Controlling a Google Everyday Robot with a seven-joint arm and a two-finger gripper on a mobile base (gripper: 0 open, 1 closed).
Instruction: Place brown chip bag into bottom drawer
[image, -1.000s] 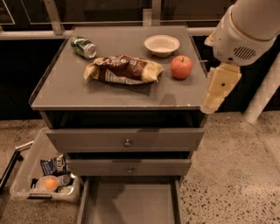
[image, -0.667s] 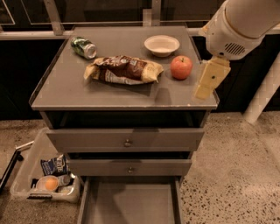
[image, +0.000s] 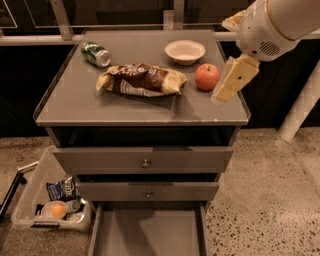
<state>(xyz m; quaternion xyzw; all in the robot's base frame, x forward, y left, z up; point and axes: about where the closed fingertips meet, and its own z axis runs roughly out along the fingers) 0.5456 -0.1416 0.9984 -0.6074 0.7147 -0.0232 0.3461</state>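
Shifted since a second ago, the robot's hand (image: 226, 90) now hangs over the table's right edge, further toward the back than before and closer to the apple (image: 207, 76); everything lying on the table (image: 125, 110) is where it was; the hand is open, and it grips nothing that can be seen; the white arm comes in from above the back right corner.

At the middle of the table lies the brown chip bag (image: 141, 80), flat on its side, its long axis running left to right, its tan ends pointing toward the left and right edges; the apple sits just beside the bag's right end, between the bag and the hand, apart from both; a white bowl (image: 185, 51) stands upright near the back right corner; a green can (image: 95, 54) lies tipped over near the back left corner.

Below the front edge, two knobbed drawers (image: 145, 159) are pushed in; under them the bottom drawer (image: 150, 235) is pulled out, its flat grey floor showing; on the ground off the front left corner, a clear bin (image: 30, 200) holds a blue snack bag (image: 62, 189) and an orange round item (image: 55, 209).
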